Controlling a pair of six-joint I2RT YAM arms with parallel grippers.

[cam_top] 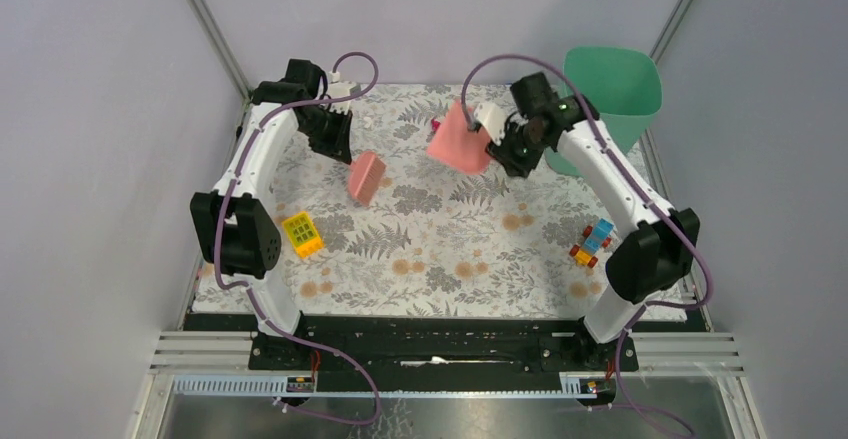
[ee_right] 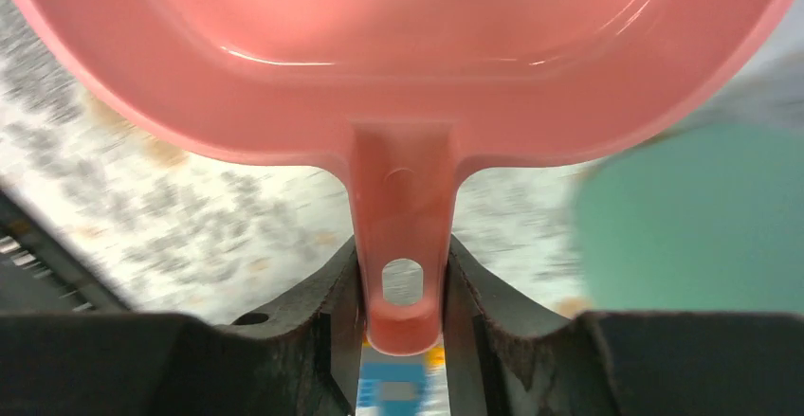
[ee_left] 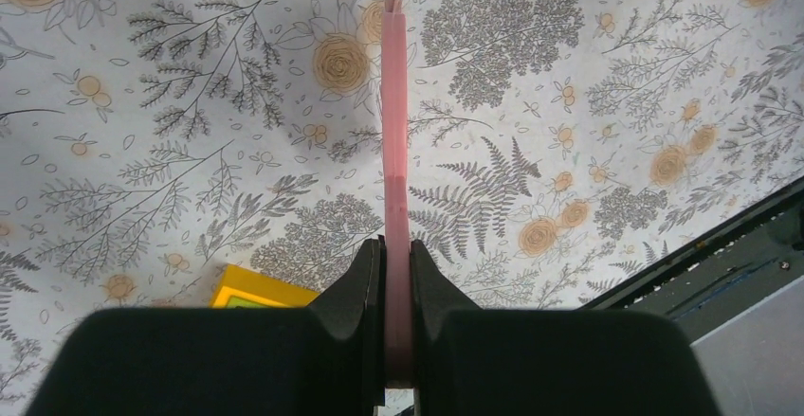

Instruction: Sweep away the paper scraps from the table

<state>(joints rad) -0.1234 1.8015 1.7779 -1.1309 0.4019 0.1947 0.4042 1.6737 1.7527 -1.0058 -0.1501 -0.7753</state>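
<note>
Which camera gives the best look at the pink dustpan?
The right wrist view: the dustpan fills it, its handle clamped in the right gripper. The top view shows it whole but small and tilted. The left wrist view misses it.

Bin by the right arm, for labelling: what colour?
The tall plastic bin is mint green; top external view shows it best.

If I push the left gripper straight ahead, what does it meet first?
Probably bare table, reached first by the brush the left gripper holds; the yellow brick sits off to the side. Depth unclear.
</note>
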